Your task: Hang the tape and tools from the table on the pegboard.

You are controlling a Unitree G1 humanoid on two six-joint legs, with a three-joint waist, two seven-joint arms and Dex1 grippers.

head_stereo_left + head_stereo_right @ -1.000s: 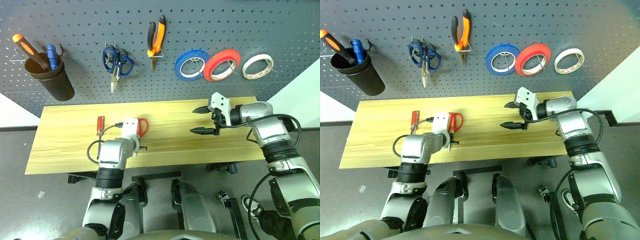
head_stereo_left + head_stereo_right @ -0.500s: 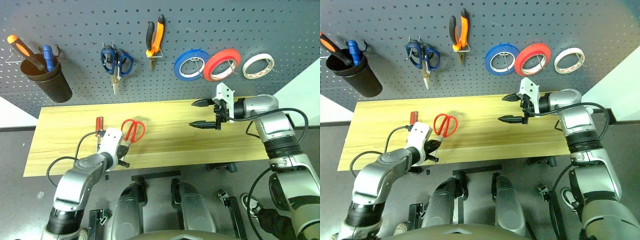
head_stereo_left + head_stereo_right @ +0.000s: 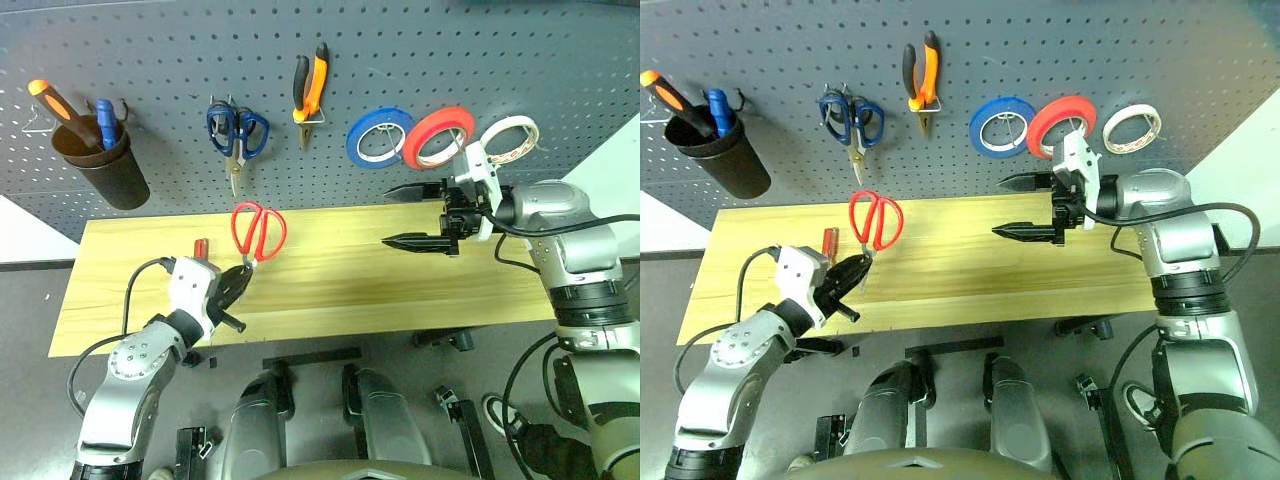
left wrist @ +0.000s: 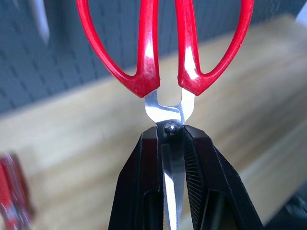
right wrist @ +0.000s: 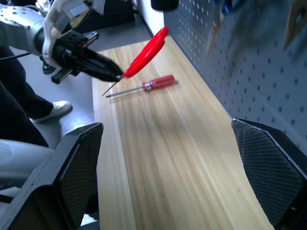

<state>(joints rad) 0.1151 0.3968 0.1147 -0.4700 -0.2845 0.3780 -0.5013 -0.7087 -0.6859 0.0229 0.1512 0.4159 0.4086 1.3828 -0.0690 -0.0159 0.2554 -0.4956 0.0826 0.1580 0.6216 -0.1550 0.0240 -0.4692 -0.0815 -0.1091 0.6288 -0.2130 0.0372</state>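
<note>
Now my left gripper point(image 3: 238, 279) lifts the red-handled scissors point(image 3: 256, 232) off the tabletop point(image 3: 400, 300), pinching the blades, handles pointing up toward the pegboard point(image 3: 150, 60). My right gripper point(image 3: 412, 215) is spread, empty.

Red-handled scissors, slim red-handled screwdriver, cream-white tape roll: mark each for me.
Red-handled scissors point(image 3: 258, 229), left eye view, handle loops.
Slim red-handled screwdriver point(image 5: 159, 82), right wrist view, handle.
Cream-white tape roll point(image 3: 1137, 127), right eye view, ring's edge.

The left tool point(image 3: 238, 281) is clamped tight on the blades of the red-handled scissors point(image 3: 256, 229), its forearm angled up from the near left. The right tool point(image 3: 412, 215) points left, level, its two fingers spread wide apart and empty, elbow bent.
</note>
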